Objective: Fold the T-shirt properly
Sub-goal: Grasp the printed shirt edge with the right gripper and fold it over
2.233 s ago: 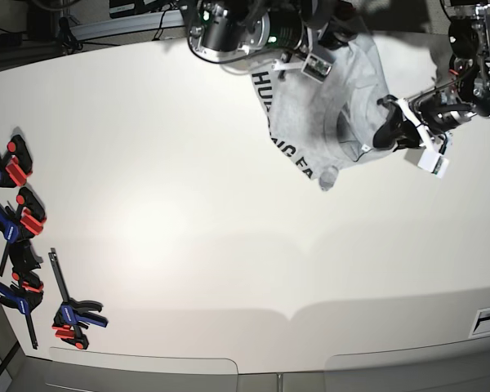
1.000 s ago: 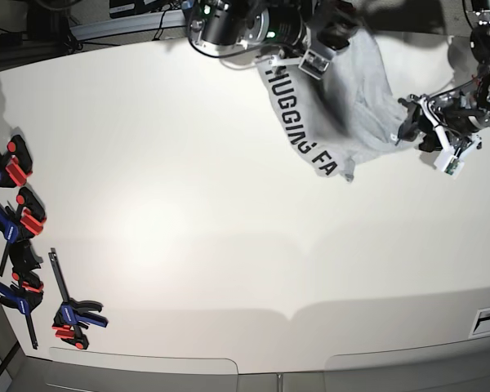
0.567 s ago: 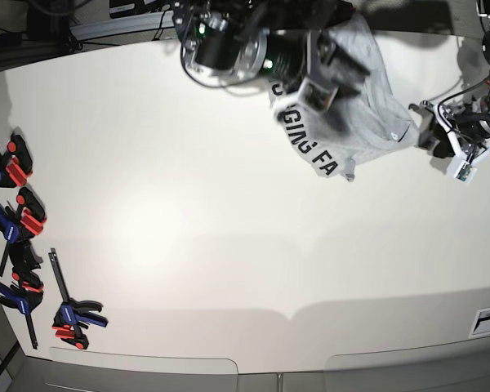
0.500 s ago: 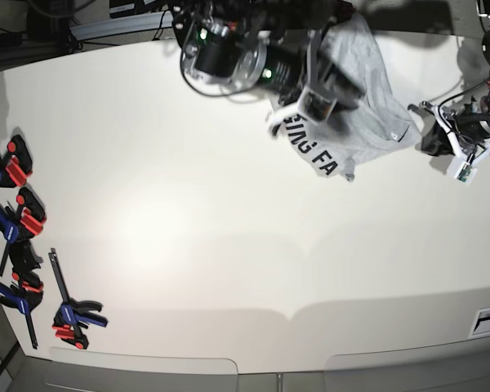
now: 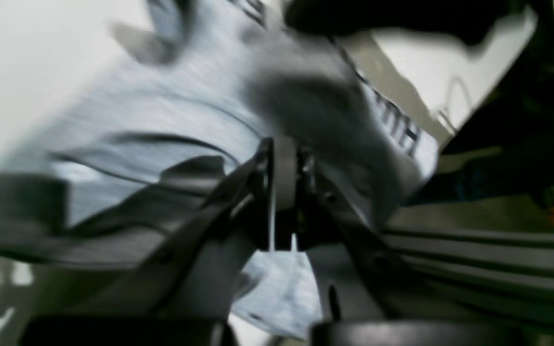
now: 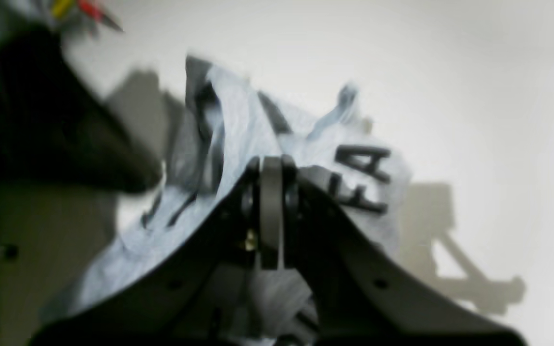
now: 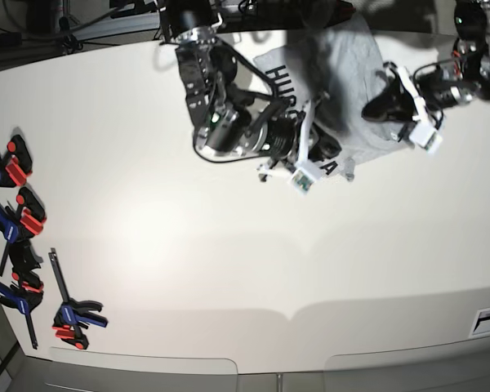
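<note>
- The T-shirt (image 7: pixel 347 77) lies bunched at the far edge of the table (image 7: pixel 229 269), near its right corner in the base view; everything nearer than the shirt is bare white top.
- A row of clamps (image 7: pixel 20 237) lines the table's left edge, well apart from the shirt.
- Against half a second ago, the right gripper (image 7: pixel 314 155) has swung lower, still well above the shirt's near lettered hem, and the left gripper (image 7: pixel 376 106) has moved in high over its right side.
- Both grippers' jaws are pressed together; whether either pinches cloth is too blurred to tell.
- The shirt's long axis runs from the far edge diagonally toward the near right; the black lettering follows its left border.
</note>
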Available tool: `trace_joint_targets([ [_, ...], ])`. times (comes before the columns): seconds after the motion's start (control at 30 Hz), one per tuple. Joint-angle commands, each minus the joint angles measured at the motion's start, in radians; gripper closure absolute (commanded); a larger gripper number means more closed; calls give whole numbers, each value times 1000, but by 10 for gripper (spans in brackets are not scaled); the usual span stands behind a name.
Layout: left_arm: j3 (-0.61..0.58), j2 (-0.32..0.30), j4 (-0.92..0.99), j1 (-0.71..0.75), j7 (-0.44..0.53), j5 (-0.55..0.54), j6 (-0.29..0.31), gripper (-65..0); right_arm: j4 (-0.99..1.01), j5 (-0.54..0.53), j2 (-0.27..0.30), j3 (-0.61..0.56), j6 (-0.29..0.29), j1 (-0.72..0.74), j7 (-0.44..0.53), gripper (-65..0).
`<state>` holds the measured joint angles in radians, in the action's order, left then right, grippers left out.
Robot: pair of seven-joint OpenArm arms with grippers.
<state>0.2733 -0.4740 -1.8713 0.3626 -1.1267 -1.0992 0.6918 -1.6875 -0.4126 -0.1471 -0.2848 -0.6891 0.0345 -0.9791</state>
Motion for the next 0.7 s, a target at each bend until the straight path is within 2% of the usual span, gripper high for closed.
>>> trace_joint_targets([
  [0.0,7,-13,-15,9,4,-45,6,0,-18,-26,-10,14,-9,39,16,0],
  [0.17,7,-3,-16,58,-112,-214,6,0,16,-61,-10,95,-9,106,-51,0],
  [0.4,6,19,-15,95,-127,-238,6,0,272,-228,-10,109,-9,158,-143,0],
  [0.53,6,31,-15,119,-138,-238,6,0,411,-204,-10,110,-9,172,-46,0],
  [0.67,-11,31,-15,151,-140,-238,6,0,507,-116,-10,110,-9,185,61,0],
])
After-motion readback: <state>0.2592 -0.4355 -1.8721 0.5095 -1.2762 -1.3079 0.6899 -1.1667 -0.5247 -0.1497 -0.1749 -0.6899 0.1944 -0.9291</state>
